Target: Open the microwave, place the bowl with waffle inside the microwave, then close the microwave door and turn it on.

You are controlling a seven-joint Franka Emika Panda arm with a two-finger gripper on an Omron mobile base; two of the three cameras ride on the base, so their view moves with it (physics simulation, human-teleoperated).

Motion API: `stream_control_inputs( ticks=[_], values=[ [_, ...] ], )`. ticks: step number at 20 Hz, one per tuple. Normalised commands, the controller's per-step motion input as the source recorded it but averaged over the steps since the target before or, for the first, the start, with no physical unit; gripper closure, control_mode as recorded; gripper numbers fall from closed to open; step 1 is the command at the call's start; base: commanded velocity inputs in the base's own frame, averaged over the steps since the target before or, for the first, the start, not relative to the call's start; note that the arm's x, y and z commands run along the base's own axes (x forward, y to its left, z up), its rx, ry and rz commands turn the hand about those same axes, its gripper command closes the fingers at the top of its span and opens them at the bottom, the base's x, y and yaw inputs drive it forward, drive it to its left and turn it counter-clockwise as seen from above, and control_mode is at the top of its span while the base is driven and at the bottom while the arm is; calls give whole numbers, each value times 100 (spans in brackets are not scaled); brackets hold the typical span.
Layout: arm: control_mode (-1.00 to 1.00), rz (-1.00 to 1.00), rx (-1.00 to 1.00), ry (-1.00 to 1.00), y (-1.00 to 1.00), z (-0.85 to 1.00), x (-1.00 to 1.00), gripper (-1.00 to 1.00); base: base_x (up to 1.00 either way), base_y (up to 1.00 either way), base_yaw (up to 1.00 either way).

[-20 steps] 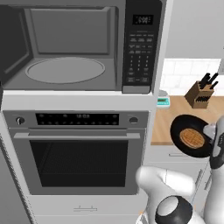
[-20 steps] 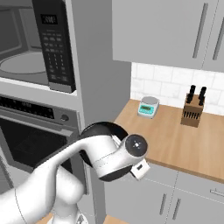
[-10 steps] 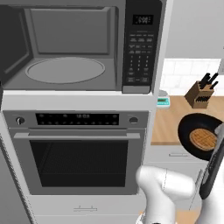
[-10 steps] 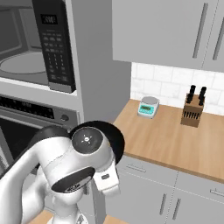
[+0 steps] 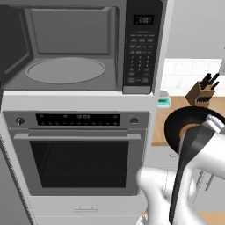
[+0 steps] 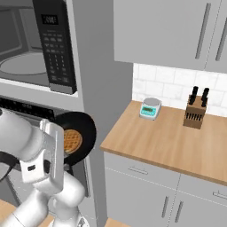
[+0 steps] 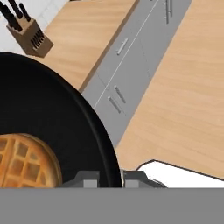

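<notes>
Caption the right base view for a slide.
Gripper carries bowl with waffle off the counter, below the open microwave.

The bowl point(image 7: 52, 127) looks matt black and smooth; its waffle point(image 7: 24, 162) is orange-brown with a rough grid. Right of the microwave point(image 5: 79, 46), whose cavity is dull grey with a glassy turntable point(image 5: 66, 70), the counter point(image 6: 177, 137) is light wood, and the knife block point(image 6: 195, 113) wooden.

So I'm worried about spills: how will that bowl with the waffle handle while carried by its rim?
The bowl looks rigid, so it should hold shape. Pinched at one edge by the fingers, it may tilt. The waffle lies loose and flat, so it could slide.
</notes>
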Motion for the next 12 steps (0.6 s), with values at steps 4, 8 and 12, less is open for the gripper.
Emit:
stream_control_inputs(
  ticks=[4,8,12],
  values=[
    [-100,-2,-4,-26,100,52,-18,100,0,0,0],
    [-100,0,0,-35,100,44,-4,100,0,0,0],
    [-100,0,0,-20,100,40,0,100,0,0,0]
  ],
)
